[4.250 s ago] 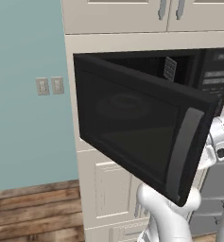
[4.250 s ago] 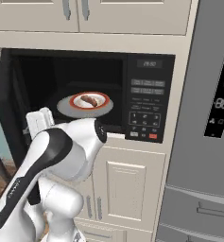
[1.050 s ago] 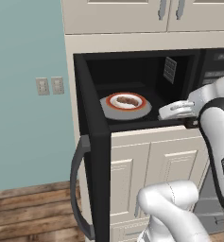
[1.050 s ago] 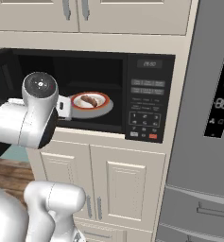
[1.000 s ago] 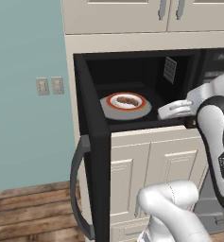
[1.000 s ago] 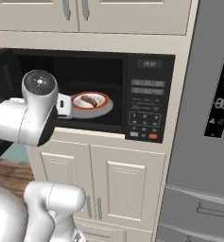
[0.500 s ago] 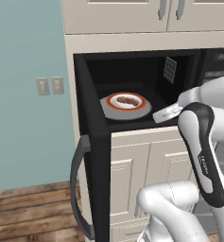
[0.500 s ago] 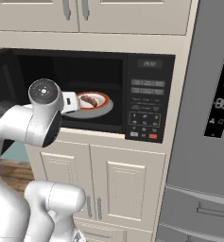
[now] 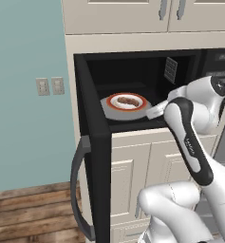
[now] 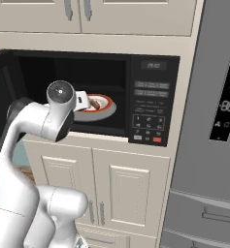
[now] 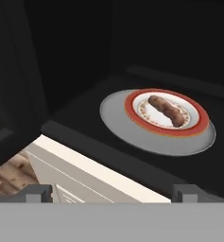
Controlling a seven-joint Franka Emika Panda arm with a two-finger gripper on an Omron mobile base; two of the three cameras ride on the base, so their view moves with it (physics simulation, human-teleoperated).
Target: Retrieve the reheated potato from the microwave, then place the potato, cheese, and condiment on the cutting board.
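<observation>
- The potato [image 11: 167,110] is lying on the plate [image 11: 198,128] inside the microwave [image 9: 133,71], ahead of the gripper [image 11: 111,191] and slightly to one side, its long axis running diagonally across the hand view.
- The jaws are standing wide apart, gripping nothing.
- The arm is reaching level at the microwave's mouth.

The left base view looks forward from behind the arm, toward 1 o'clock, into the open microwave [image 9: 133,90]. The right base view faces it squarely from 5 o'clock. The hand view sits close at the cavity mouth, angled down. All three share the plate [image 9: 128,101] [image 10: 98,105] [image 11: 168,112] on its grey turntable [image 11: 132,130].
</observation>
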